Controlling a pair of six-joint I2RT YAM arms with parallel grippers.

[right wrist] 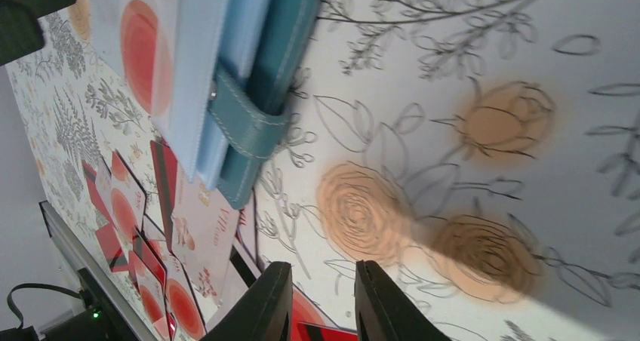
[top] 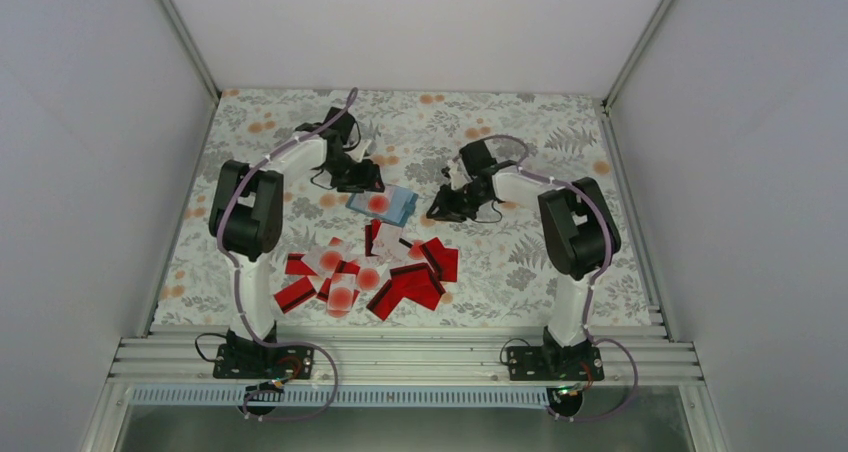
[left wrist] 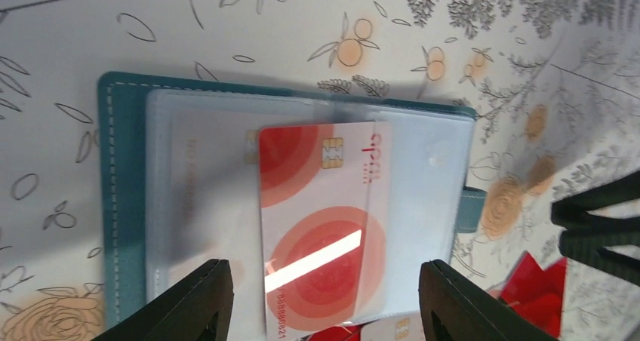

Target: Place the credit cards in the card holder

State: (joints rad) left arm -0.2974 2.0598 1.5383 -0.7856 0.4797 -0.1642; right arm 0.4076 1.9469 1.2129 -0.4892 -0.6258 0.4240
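Floral table (top: 560, 142), holder (left wrist: 124, 190) lying open mid-table just past the loose cards (top: 370, 277), one white red-spot card (left wrist: 324, 228) on its clear sleeve (left wrist: 204, 175), maybe partly tucked in. Left gripper (left wrist: 326, 273) is open, jaws straddling that card without touching, while right gripper (right wrist: 323, 277) hovers near the clasp (right wrist: 245, 141), jaws nearly together, and I can't tell if it pinches anything. Worry: squeezing the card's edges could bow it or drag the unpinned holder, jamming it at the pocket mouth.

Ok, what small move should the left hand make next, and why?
Probably close the left hand on the white card and ease it deeper into the card holder: its fingers stand open either side of the card, which lies over the clear sleeve, seemingly only partly tucked in.
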